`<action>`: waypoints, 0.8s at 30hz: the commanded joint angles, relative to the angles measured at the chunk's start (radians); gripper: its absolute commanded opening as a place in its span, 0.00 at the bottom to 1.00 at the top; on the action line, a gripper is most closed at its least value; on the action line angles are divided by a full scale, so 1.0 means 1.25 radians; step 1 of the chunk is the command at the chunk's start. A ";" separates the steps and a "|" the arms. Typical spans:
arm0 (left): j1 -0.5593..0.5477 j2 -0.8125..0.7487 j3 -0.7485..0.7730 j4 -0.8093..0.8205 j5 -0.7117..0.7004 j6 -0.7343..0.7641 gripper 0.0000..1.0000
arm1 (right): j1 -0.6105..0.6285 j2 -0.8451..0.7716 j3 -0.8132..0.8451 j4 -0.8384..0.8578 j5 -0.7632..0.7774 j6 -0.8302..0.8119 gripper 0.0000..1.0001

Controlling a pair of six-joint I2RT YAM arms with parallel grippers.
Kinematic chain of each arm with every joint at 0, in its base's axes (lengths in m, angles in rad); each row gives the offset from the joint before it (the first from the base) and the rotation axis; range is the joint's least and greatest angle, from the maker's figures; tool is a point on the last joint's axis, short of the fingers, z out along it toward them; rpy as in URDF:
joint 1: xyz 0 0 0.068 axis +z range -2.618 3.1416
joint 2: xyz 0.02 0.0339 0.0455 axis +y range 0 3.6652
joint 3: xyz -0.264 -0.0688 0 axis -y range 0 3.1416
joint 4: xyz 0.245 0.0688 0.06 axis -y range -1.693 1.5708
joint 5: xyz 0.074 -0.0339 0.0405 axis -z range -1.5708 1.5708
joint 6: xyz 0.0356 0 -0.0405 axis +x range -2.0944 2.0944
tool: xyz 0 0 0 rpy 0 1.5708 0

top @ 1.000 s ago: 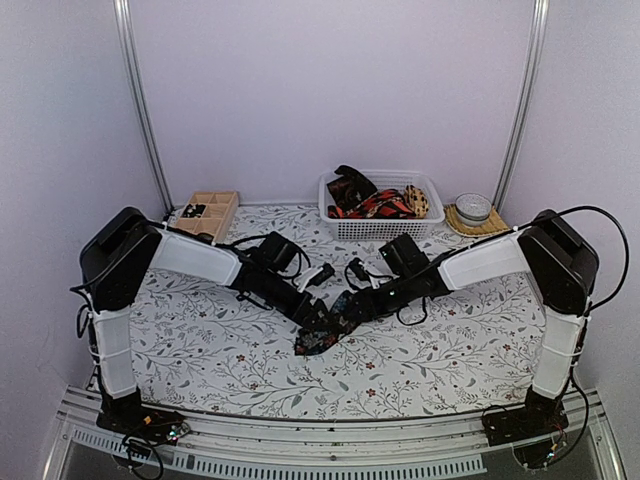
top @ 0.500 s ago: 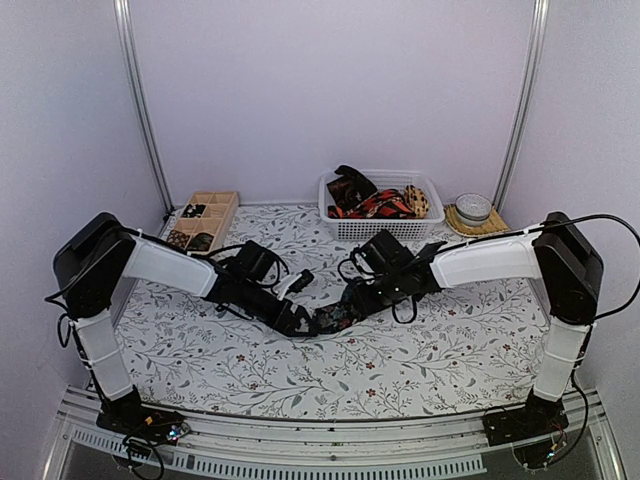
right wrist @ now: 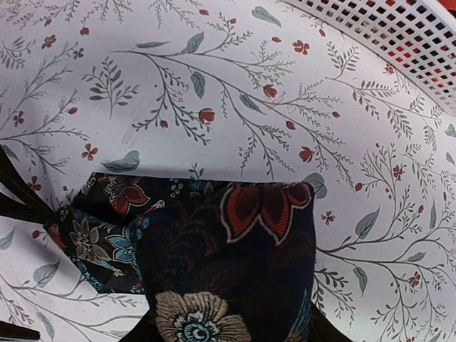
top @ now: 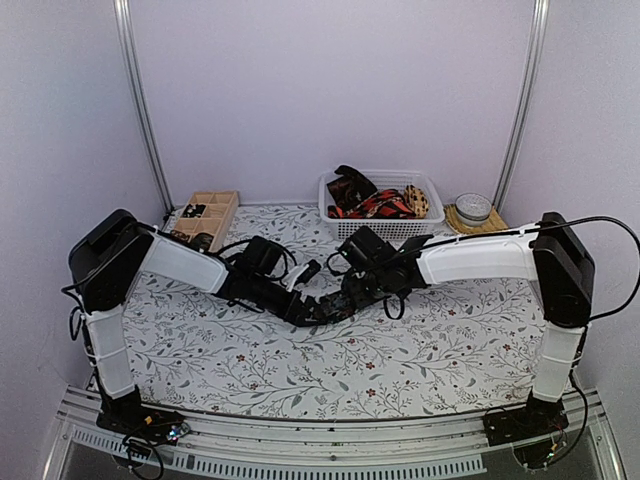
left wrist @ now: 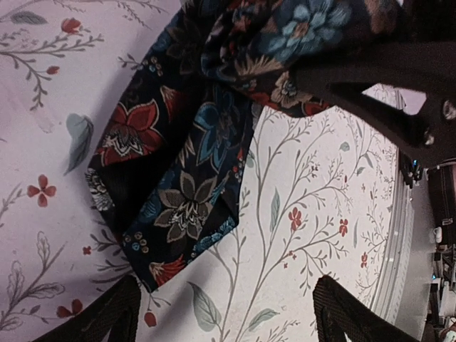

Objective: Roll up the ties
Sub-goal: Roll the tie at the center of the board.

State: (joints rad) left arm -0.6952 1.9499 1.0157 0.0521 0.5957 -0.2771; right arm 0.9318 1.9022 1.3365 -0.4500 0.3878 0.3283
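A dark floral tie (top: 325, 306) lies mid-table between both grippers. My right gripper (top: 346, 292) is shut on its coiled part, and the roll (right wrist: 228, 271) fills the space between the jaws in the right wrist view, hiding the fingertips. The tie's loose flat end (left wrist: 178, 171) spreads on the cloth, its point close to one of my left fingers (left wrist: 100, 320). My left gripper (left wrist: 224, 303) stands open just beside that end, with only cloth between its fingers. More ties (top: 375, 200) are heaped in the white basket (top: 432, 225).
A wooden compartment tray (top: 228, 203) sits at the back left. A small bowl on a woven mat (top: 473, 208) is at the back right. The basket's mesh wall (right wrist: 399, 35) is near the right wrist. The floral tablecloth (top: 400, 350) covers the table.
My right gripper has shifted back with the tie. The tail that stretched toward the front edge has drawn in, so the tie is now a compact bundle.
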 commanded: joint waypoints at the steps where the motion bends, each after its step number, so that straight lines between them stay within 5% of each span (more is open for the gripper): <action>1: 0.019 0.061 0.022 -0.090 -0.073 0.016 0.84 | 0.001 0.080 0.030 -0.025 0.037 0.017 0.46; 24: -0.002 0.135 0.010 -0.028 0.082 0.009 0.73 | 0.002 0.144 0.058 -0.017 0.105 0.029 0.50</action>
State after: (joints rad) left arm -0.6846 2.0556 1.0889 0.1268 0.7078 -0.2401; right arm 0.9314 2.0075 1.3964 -0.4904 0.4622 0.3561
